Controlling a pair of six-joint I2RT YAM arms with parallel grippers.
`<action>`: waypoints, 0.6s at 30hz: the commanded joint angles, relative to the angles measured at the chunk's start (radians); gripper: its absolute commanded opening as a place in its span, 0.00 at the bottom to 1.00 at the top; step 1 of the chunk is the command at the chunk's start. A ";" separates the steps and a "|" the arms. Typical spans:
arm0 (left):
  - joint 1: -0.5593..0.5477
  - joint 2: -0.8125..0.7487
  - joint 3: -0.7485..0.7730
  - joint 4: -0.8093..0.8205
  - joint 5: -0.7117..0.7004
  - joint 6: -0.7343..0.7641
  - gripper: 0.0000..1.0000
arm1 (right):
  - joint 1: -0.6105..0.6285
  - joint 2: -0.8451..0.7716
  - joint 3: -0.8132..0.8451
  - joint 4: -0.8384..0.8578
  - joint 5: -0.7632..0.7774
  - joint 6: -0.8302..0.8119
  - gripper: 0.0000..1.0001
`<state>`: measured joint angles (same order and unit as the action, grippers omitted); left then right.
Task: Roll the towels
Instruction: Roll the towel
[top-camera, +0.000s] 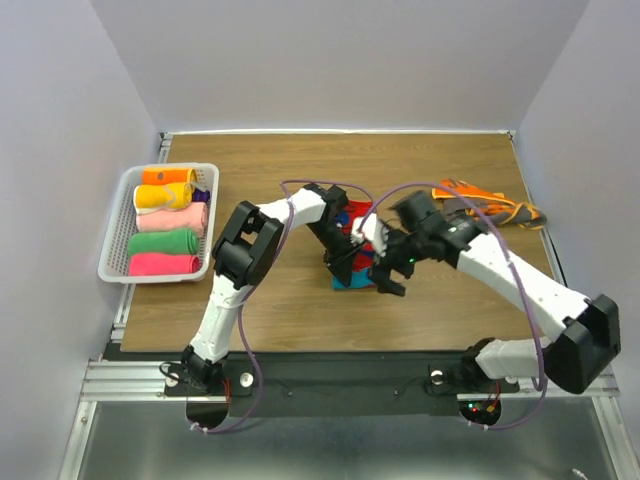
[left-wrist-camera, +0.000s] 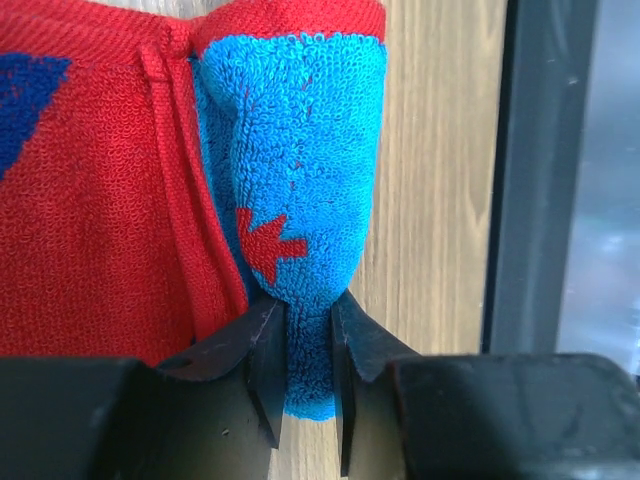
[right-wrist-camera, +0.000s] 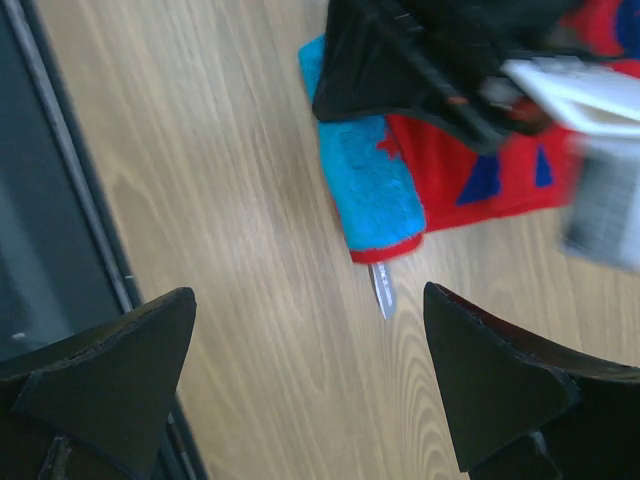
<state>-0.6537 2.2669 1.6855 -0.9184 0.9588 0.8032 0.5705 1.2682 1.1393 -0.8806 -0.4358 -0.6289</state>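
Several rolls (top-camera: 163, 241) lie in the basket (top-camera: 117, 213), but on the surface (top-camera: 285, 320) the left gripper (left-wrist-camera: 307, 322) merely pinches the red-blue towel (left-wrist-camera: 110, 210), the right gripper (right-wrist-camera: 310, 297) hangs spread beside it, and an orange towel (top-camera: 490, 208) waits.

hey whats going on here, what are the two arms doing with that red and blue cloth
The left gripper is shut on the blue turned-over edge of a red and blue towel in the middle of the table, apparently mid-roll. The right gripper hangs open well above the wood beside it, holding nothing. Several rolled towels sit in the white basket on the left, and an orange and grey towel lies loose at the far right.
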 joint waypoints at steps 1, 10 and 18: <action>0.028 0.120 0.020 -0.085 -0.181 0.117 0.32 | 0.132 0.039 -0.084 0.279 0.290 0.055 1.00; 0.049 0.177 0.100 -0.143 -0.204 0.162 0.35 | 0.293 0.189 -0.208 0.614 0.394 -0.005 0.95; 0.052 0.175 0.118 -0.134 -0.207 0.157 0.38 | 0.295 0.290 -0.285 0.713 0.399 -0.040 0.86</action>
<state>-0.6128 2.3699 1.8099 -1.1103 1.0142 0.8837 0.8650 1.5364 0.8730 -0.3000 -0.0586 -0.6434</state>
